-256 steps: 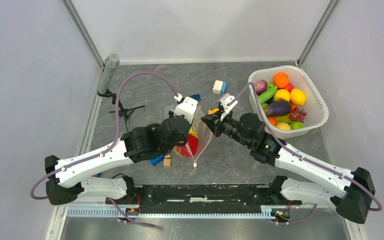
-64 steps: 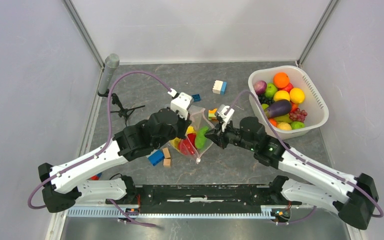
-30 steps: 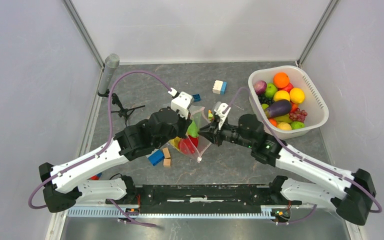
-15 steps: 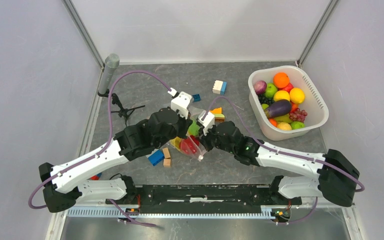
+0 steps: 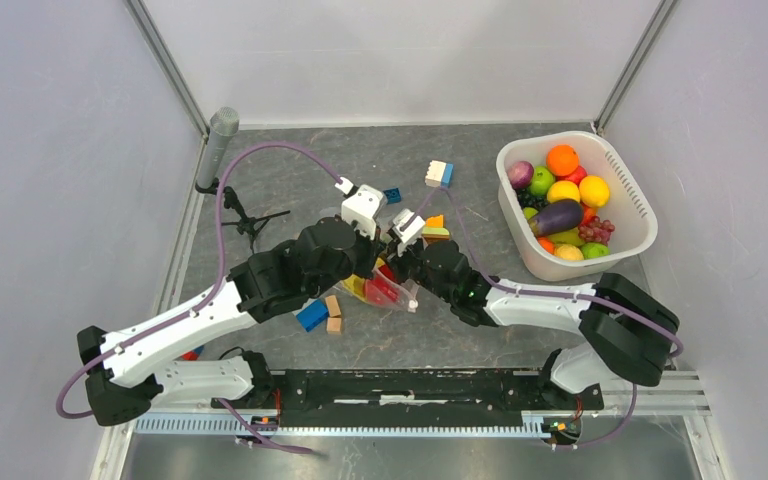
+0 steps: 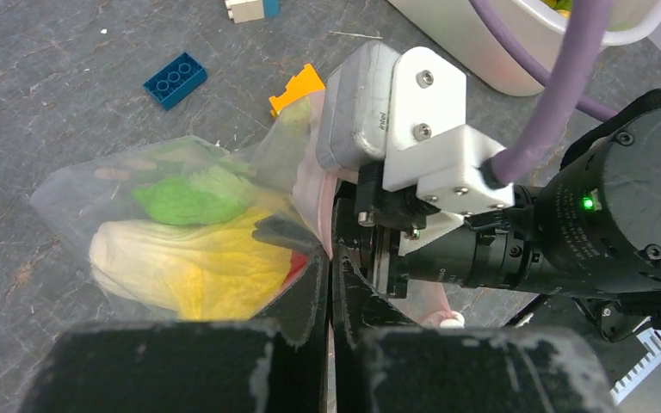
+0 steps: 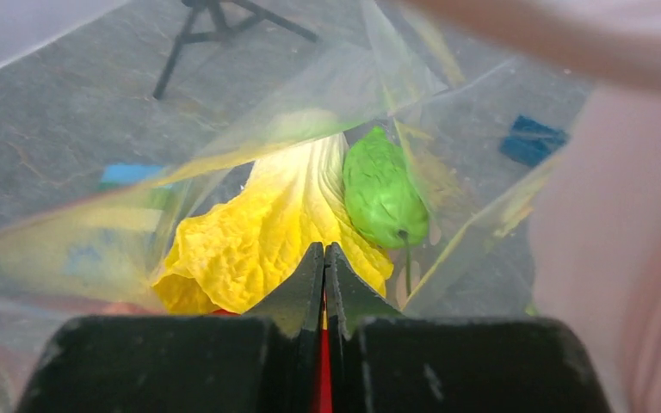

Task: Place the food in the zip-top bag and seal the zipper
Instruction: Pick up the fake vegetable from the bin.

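**Both grippers closed, one at the bag's pink edge, one inside**

The left gripper (image 6: 327,268) has its fingers pressed together on the pale-pink zipper strip (image 6: 318,206) of the clear crinkly zip-top bag (image 6: 77,185); the bag is held up off the table between the two arms, well apart from the white slotted plastic basket (image 5: 643,215). The right gripper (image 7: 324,262) is likewise pressed together, just beside the left one, and reaches through the bag's open mouth; what sits between its fingers is hidden. Inside the bag lie a yellow leafy toy vegetable (image 7: 258,237) and a glossy green toy vegetable (image 7: 383,194), with a sliver of red beneath; the pouch's body spreads ahead of the right gripper, on the left arm's side of the strip. The strip's long axis runs on from the left fingertips toward the far side of the table; a sealing pass would, I judge, have to travel along that line while the other gripper anchors; neither arm is the nearer. Many toy fruits (image 5: 563,190) sit in the basket, so the filling looks only part done.
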Robot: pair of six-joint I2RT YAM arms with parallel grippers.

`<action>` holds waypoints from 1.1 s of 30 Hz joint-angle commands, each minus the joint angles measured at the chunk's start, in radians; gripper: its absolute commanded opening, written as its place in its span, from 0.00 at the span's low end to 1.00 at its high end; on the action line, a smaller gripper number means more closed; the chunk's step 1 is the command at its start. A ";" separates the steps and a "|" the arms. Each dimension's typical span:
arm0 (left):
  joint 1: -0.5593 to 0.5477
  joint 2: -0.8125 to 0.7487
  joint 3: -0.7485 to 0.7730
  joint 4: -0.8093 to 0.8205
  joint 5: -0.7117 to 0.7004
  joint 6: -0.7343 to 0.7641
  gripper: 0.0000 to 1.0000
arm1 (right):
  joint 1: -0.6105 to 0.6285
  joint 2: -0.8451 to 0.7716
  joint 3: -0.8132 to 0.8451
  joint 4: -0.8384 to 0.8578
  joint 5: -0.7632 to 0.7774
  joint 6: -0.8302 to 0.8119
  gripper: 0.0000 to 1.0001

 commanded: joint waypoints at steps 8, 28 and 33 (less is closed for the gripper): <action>0.005 -0.044 -0.012 0.064 -0.041 -0.038 0.02 | -0.016 -0.385 -0.095 -0.038 -0.162 -0.004 0.30; 0.012 -0.028 -0.026 0.075 0.000 -0.050 0.03 | -0.612 -0.544 0.145 -0.753 0.190 0.018 0.86; 0.011 -0.020 -0.025 0.072 0.024 -0.052 0.03 | -0.975 -0.402 0.186 -0.781 -0.144 0.136 0.92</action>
